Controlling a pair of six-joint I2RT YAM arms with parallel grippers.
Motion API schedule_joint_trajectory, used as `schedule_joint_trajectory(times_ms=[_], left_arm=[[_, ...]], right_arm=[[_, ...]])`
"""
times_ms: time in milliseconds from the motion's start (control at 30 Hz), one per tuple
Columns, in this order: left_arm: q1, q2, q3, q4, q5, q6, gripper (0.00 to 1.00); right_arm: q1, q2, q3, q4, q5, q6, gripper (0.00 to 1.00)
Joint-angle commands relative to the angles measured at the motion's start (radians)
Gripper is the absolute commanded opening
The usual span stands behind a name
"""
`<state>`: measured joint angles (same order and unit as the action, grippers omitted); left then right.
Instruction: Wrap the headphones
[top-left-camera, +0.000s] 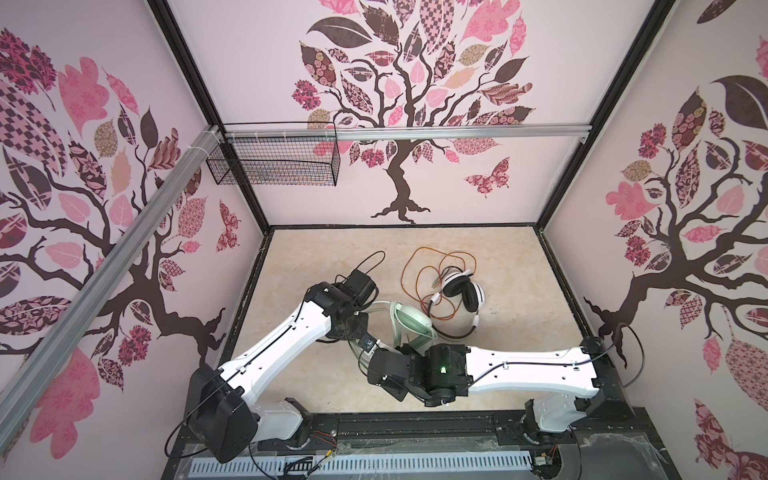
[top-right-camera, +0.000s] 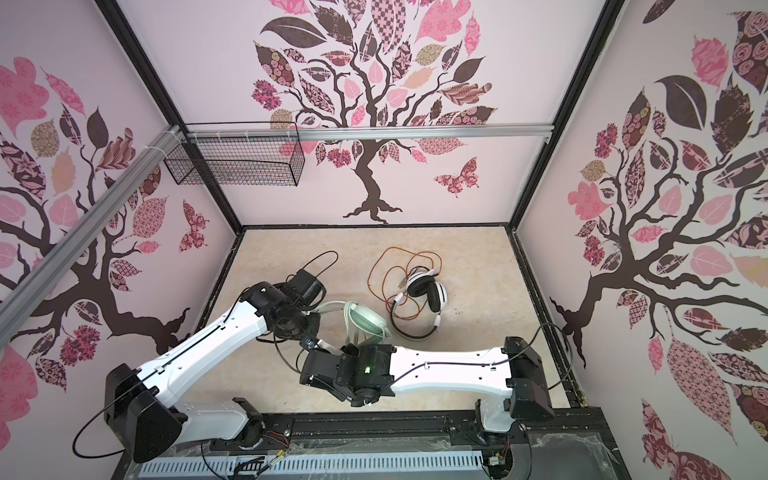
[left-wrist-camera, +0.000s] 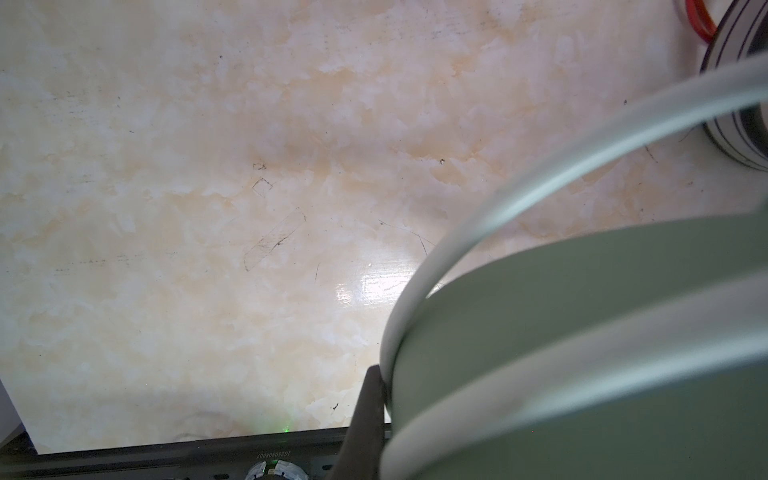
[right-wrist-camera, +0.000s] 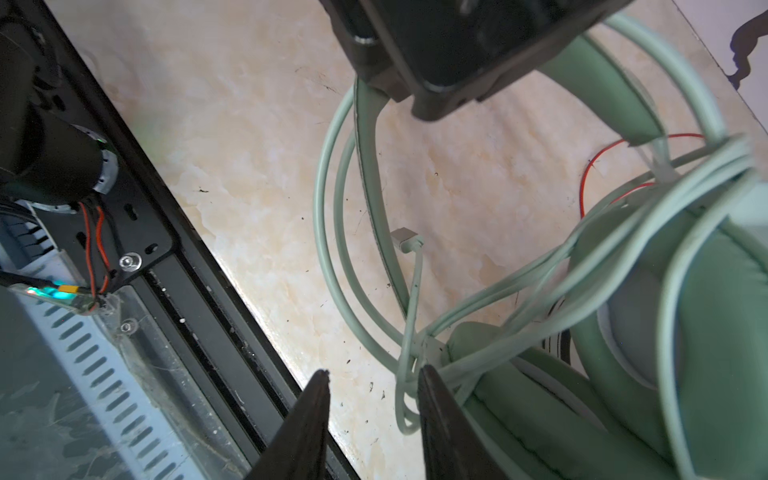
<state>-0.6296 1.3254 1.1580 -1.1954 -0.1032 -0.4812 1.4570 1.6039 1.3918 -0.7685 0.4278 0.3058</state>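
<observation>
Gripping the mint-green headphones (top-left-camera: 409, 322) by the headband (right-wrist-camera: 370, 187), the left end effector (right-wrist-camera: 395, 95) is clenched near the middle of the tabletop (top-left-camera: 498, 270). The right end effector (right-wrist-camera: 374, 386) stands released, with a small loop of the pale cord (right-wrist-camera: 328, 232) lying unpinched in its gap.

Several turns of cord cross the ear cups (right-wrist-camera: 519, 395), but they look slack, and the plug (right-wrist-camera: 401, 240) hangs free (nothing tucks it in). A closing pinch could well gather more than one strand and drag the turns off the cups. A tug on the wrong strand might loosen the winding or twist the band in the left grip.

Just to the far right lie the white headphones (top-left-camera: 461, 291) with black pads. Their orange-red cord (top-left-camera: 419, 270) sprawls in loose loops, close enough to snag.

A wire basket (top-left-camera: 274, 162) hangs on the far wall, left. No brand shows on either pair. Small characters on the black rail (left-wrist-camera: 166, 461) at the near edge sit upside down and cannot be read with certainty.
</observation>
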Motion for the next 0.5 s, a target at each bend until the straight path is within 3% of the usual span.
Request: schedule_joint_trajectory(times_ms=[0,233,467], left_arm=[[0.002,-0.035,0.061,0.030,0.032,0.001,0.00],[0.001,-0.055,0.063,0.021,0.032,0.002,0.00],[0.003,-0.065,0.068,0.017,0.033,0.000,0.00]], right_arm=[[-0.004,0.039,0.026,-0.048,0.019,-0.013,0.39],[-0.018,0.066,0.019,-0.073,0.024,0.003,0.37],[-0.018,0.077,0.015,-0.067,-0.004,0.005,0.26]])
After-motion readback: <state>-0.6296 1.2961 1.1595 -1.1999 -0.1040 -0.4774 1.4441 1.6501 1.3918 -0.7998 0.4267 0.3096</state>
